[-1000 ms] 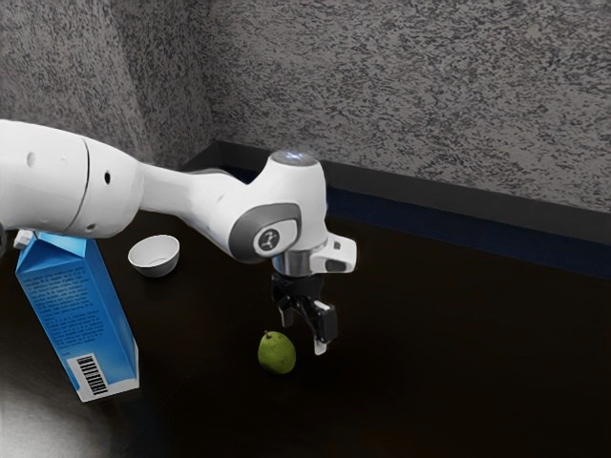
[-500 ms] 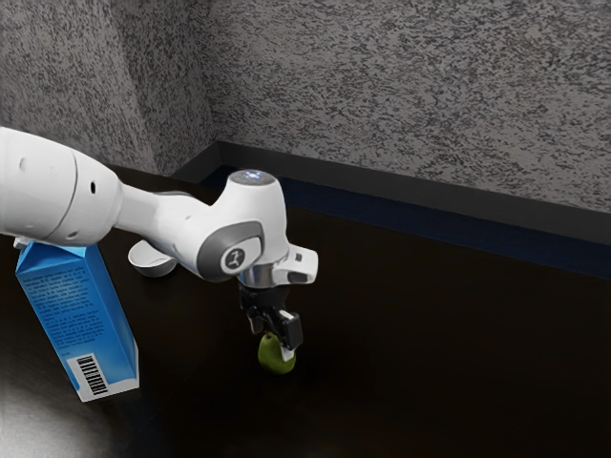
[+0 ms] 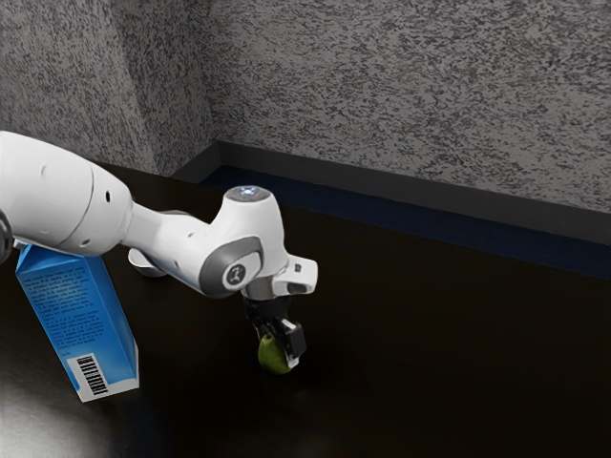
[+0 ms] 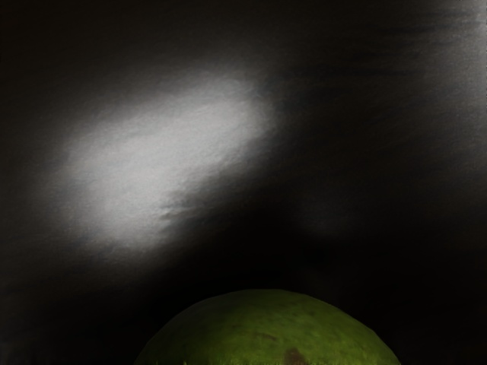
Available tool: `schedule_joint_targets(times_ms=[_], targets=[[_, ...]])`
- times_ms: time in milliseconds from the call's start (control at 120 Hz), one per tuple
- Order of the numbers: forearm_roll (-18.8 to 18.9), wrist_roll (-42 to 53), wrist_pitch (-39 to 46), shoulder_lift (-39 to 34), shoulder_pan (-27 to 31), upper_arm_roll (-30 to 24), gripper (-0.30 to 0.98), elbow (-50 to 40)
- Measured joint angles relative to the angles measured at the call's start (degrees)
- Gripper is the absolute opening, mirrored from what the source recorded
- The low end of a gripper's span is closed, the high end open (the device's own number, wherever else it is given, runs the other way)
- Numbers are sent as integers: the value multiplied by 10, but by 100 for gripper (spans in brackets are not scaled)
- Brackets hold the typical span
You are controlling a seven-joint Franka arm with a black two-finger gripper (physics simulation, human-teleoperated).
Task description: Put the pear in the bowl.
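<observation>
In the exterior view my gripper (image 3: 279, 348) is down at the green pear (image 3: 274, 354), overlapping its upper part and its side toward the exterior view's right. The pear is upright on the dark table. Its rounded green top (image 4: 266, 331) appears large in the wrist view, just under the hand. Whether the gripper holds the pear cannot be made out. The white bowl (image 3: 145, 264) stands farther back toward the exterior view's left, mostly hidden behind the arm.
A tall blue carton (image 3: 81, 320) stands near the exterior view's left, in front of the bowl. The dark table (image 3: 430, 363) stretches toward the exterior view's right, with a grey textured wall behind it.
My hand has moved toward the exterior view's left and come down to the pear. The pear has stayed put. The arm now covers more of the bowl.
</observation>
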Motion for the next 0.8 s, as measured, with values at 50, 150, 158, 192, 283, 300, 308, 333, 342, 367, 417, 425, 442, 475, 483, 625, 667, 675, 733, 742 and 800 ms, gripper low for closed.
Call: schedule_joint_targets(times_ms=[50,150,158,192,283,300,308,333,342,367,417,425,442,475,483,625,667,675,733,742,800], targets=[[-3,2,1,0,0,0,64,-1],[-5,5,3,0,0,1,54,-1],[-5,5,3,0,0,1,53,-1],[-6,6,3,0,0,1,50,-1],[-7,9,3,0,0,2,45,-1],[-7,9,3,0,0,2,44,-1],[-7,9,3,0,0,2,44,-1],[-7,10,2,-1,0,2,43,0],[-7,10,2,-1,0,2,43,0],[-7,10,0,-3,0,2,42,0],[-7,10,-5,-6,1,2,41,3],[-7,11,-6,-7,1,2,41,3],[-6,11,-8,-9,1,2,40,4],[-6,11,-13,-15,0,5,39,5],[-6,11,-15,-17,0,7,39,6],[-3,11,-64,-38,-1,67,34,52],[-2,12,-84,-41,0,97,34,73],[-2,13,-88,-42,0,104,34,77],[-1,17,-112,-42,1,150,34,97],[-1,18,-115,-42,1,156,34,100],[-1,24,-136,-40,6,195,34,119]])
